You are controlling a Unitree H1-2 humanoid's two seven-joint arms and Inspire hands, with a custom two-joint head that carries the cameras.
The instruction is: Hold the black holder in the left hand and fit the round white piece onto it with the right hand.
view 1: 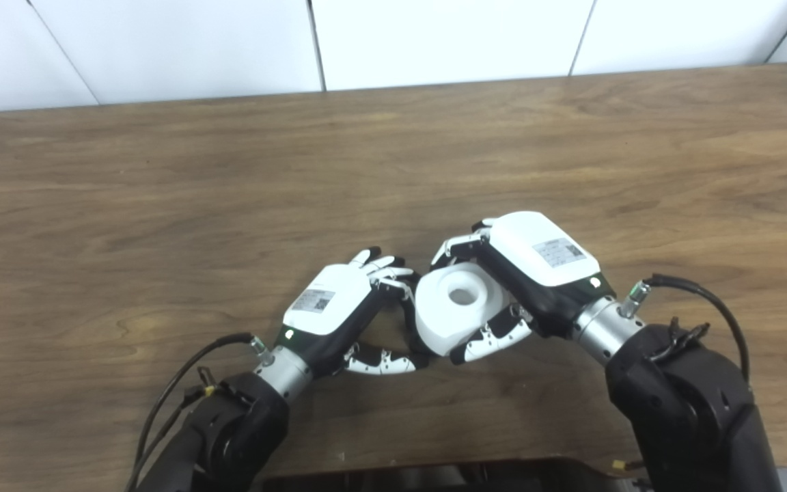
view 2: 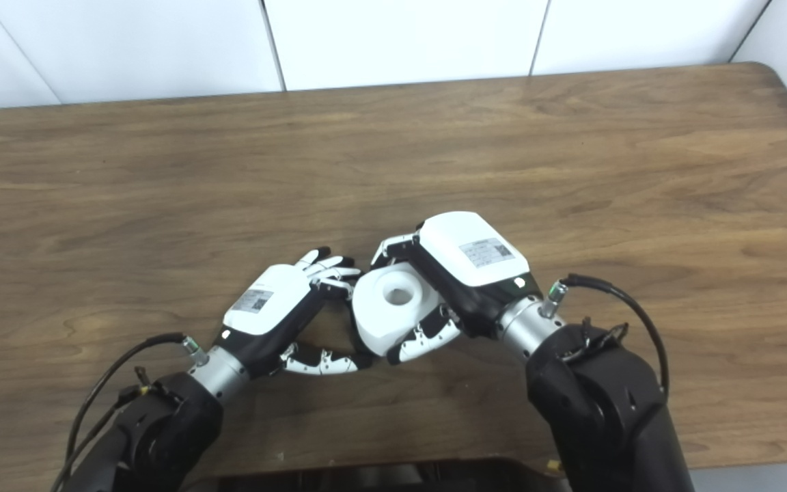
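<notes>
The fitting step is judged to be in hand. The round white piece [view 1: 460, 307] is gripped between fingers and thumb of the right hand [view 1: 527, 277]. It is pressed against the curled fingers of the left hand [view 1: 339, 311], where the black holder is hidden, so that hand's hold cannot be told. Alignment of the central hole is called for next. Only bare bench [view 1: 161, 205] lies beyond both hands; nothing obstructs.

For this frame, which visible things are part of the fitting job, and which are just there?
Part of the job:
- round white piece, held between both hands
- right robot hand, shut on it
- left robot hand, fingers against its left side
- black holder: not clearly visible, probably hidden behind the piece

Just there:
- wooden table
- white wall panels
</notes>
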